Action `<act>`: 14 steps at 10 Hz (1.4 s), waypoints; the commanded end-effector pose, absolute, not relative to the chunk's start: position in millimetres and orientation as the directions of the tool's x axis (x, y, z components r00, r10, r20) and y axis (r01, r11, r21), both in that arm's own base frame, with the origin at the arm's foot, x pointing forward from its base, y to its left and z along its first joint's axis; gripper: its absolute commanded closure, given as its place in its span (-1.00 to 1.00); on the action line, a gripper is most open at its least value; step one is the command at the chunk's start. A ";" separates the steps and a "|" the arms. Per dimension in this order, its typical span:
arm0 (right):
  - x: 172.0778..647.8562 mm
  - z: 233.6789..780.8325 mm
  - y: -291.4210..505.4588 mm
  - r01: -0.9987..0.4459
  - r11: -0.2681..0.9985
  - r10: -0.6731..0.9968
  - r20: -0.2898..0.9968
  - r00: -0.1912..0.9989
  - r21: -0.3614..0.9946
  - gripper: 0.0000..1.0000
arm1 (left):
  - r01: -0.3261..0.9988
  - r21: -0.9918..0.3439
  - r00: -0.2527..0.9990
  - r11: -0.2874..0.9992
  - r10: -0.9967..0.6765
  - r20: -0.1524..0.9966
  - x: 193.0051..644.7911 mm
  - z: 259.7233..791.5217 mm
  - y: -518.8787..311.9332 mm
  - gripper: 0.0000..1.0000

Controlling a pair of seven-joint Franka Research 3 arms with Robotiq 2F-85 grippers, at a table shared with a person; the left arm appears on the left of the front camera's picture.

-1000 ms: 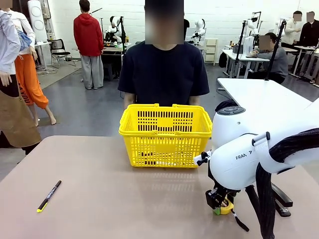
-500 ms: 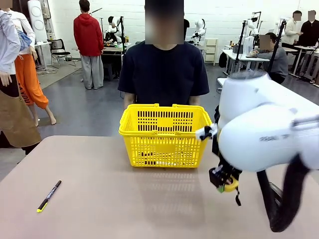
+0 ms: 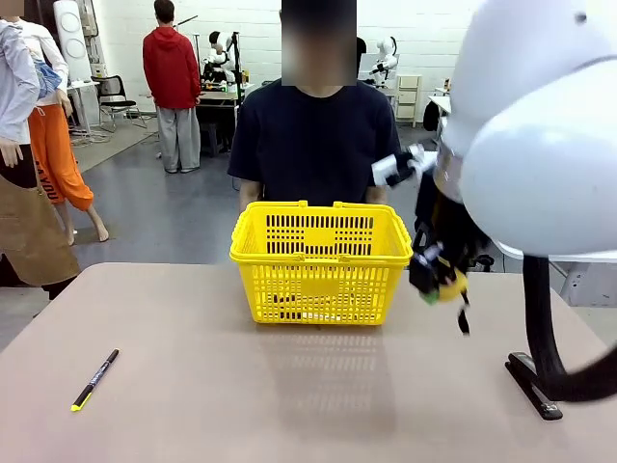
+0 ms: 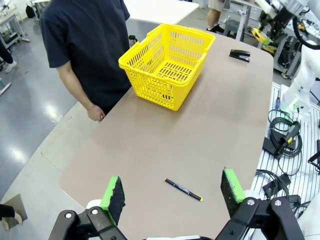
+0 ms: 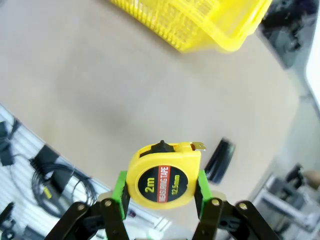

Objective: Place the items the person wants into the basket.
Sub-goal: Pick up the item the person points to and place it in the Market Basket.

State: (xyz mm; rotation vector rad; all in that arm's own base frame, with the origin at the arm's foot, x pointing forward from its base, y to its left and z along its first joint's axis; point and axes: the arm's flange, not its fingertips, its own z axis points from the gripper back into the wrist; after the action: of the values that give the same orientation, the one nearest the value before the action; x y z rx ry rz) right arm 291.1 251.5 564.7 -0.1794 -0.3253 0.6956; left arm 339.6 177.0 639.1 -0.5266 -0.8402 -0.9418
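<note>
1. We've got the tape measure (image 5: pixel 163 180) pinched by its narrow edges in our right claw (image 5: pixel 161 192), aloft just right of the basket (image 3: pixel 321 260).
2. Looks hard, smooth, light; its strap dangles.
3. Something dark lies on the basket floor, hard to identify.
4. Our left claw (image 4: pixel 172 192) gapes empty above the counter (image 4: pixel 210 125).
</note>
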 end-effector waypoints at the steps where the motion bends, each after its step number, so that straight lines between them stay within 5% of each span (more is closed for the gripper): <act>1: 355.4 590.1 276.7 -0.618 0.712 0.702 0.319 0.636 -0.333 0.13 | 0.872 -0.026 0.295 0.488 -0.484 0.824 339.0 639.1 178.5 -1.00; 4: 434.3 616.4 305.3 -0.613 0.704 0.710 0.366 0.602 -0.357 0.13 | 0.872 -0.026 0.295 0.488 -0.484 0.824 339.0 639.1 178.5 -1.00; 9: 568.9 564.4 318.6 -0.720 0.676 0.731 0.269 0.627 -0.156 0.13 | 0.872 -0.026 0.295 0.488 -0.484 0.824 339.0 639.1 178.5 -1.00; 14: 581.2 531.7 319.2 -0.709 0.688 0.721 0.259 0.643 -0.153 0.13 | 0.872 -0.026 0.295 0.488 -0.484 0.824 339.0 639.1 178.5 -1.00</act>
State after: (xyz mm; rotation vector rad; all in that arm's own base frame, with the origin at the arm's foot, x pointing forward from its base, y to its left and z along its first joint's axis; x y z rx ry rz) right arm 585.8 323.2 531.6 -0.0280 -0.2854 0.8131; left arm 339.5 177.1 639.1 -0.5268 -0.8395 -0.9416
